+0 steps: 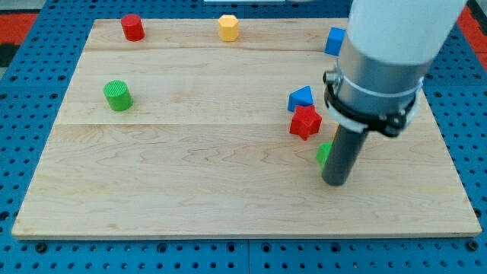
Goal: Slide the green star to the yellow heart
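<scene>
My tip [335, 183] rests on the wooden board [190, 175] at the view's right. A green block [323, 154], probably the green star, shows only as a small edge at the rod's left side, touching it; the rest is hidden behind the rod. No yellow heart is visible; the arm covers the board behind the rod. A red star [305, 122] lies just up and left of the green block, and a blue triangular block [300, 97] sits right above the red star.
A yellow hexagonal block [228, 27] and a red cylinder [132, 27] stand near the board's top edge. A green cylinder [118, 95] is at the left. A blue block [334, 41] shows partly beside the arm at the top right.
</scene>
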Available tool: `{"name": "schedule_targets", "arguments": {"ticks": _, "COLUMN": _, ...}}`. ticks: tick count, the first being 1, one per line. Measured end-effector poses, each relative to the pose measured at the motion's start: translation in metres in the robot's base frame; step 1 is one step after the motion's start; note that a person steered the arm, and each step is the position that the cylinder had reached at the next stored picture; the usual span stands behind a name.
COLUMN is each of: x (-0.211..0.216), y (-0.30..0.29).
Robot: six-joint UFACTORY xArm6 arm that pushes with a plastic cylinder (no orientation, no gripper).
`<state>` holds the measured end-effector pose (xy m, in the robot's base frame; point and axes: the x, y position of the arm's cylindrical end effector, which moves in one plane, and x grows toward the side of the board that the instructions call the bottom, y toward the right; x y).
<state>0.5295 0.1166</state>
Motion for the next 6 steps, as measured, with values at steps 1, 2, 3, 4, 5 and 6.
{"name": "schedule_targets", "arguments": {"ticks": 1, "x": -0.001, "y": -0.036}}
{"name": "schedule_targets", "arguments": {"ticks": 2, "x": -0.001, "y": -0.036}}
{"name": "schedule_targets", "arguments": {"ticks": 3, "x": -0.03, "y": -0.009}}
{"name": "schedule_targets", "arguments": {"ticks": 4, "x": -0.054, "y": -0.002}}
{"name": "schedule_targets", "arguments": {"ticks": 5, "x": -0.054, "y": -0.001}}
{"name": "schedule_targets", "arguments": {"ticks": 6, "x": -0.046, "y": 0.0}}
